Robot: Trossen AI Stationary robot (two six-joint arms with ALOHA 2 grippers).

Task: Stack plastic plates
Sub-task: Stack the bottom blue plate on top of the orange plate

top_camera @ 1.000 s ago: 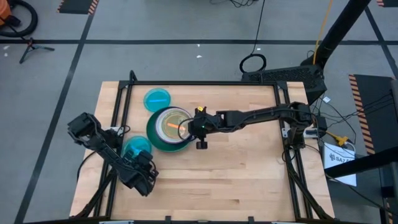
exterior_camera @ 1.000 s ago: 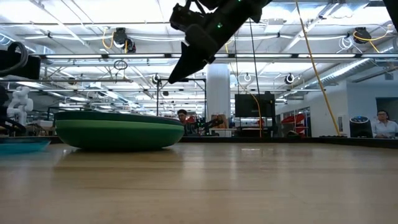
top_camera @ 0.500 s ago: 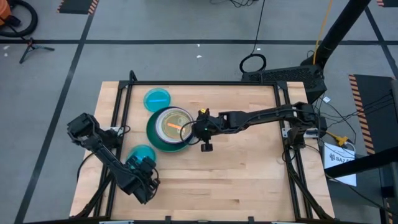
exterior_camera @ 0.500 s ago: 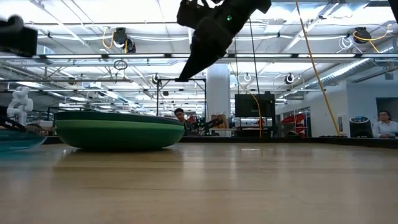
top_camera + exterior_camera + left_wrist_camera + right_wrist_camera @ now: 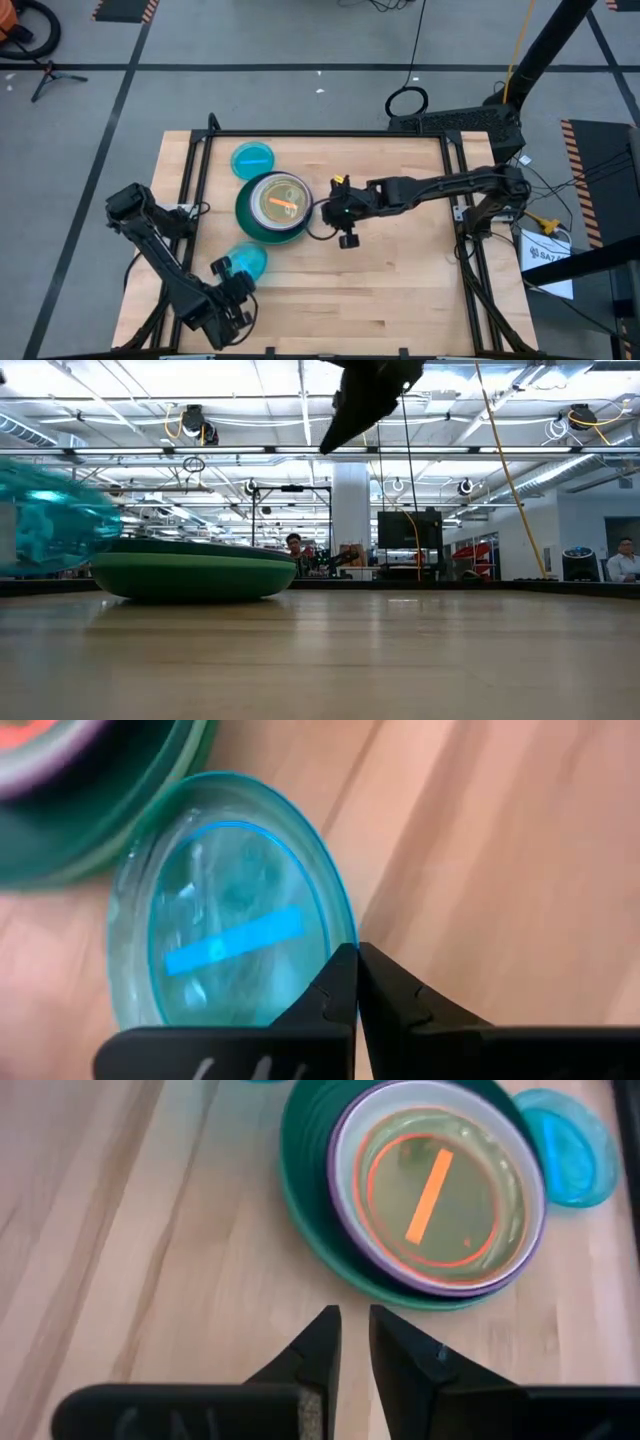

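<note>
A stack of plates (image 5: pixel 272 207) stands on the table: dark green at the bottom, purple and white rims inside, and a translucent orange plate (image 5: pixel 437 1188) on top. My left gripper (image 5: pixel 356 952) is shut on a small translucent blue plate (image 5: pixel 232 942), near the table's near-left part (image 5: pixel 245 262). In the low view this plate (image 5: pixel 50 520) hangs in the air left of the stack (image 5: pixel 190 567). A second blue plate (image 5: pixel 253 158) lies flat beyond the stack. My right gripper (image 5: pixel 354 1320) hovers just right of the stack, its fingers a narrow gap apart and holding nothing. My left gripper pinches the blue plate's rim (image 5: pixel 338 942) between its two fingers, which reach only over the edge nearest the wrist. The plate is lifted clear of the table (image 5: pixel 50 520) and extends away beyond the fingertips.
Bare wooden table (image 5: pixel 400 270) spreads right of and nearer than the stack. A black frame rail (image 5: pixel 195 170) runs along the table's left side. People and equipment show in the room behind the table in the low view.
My left gripper has lifted the blue plate off the table beside the stack and carried it up and toward the near edge, slightly rightward. My right gripper has drawn back from over the stack toward the table's right and risen.
</note>
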